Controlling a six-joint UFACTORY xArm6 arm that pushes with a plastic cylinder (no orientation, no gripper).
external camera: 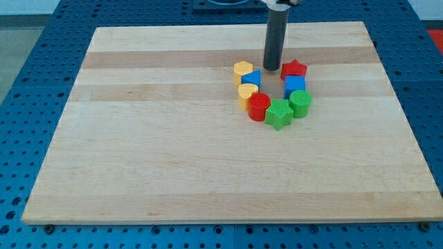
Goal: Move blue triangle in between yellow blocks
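The blue triangle lies on the wooden board between two yellow blocks: a yellow hexagon just above-left of it and a yellow heart just below it, touching or nearly touching both. My tip is the lower end of the dark rod; it stands just to the right of the blue triangle, between it and the red star.
The blocks form a ring: a blue cube under the red star, a green cylinder, a green star and a red cylinder. The wooden board lies on a blue perforated table.
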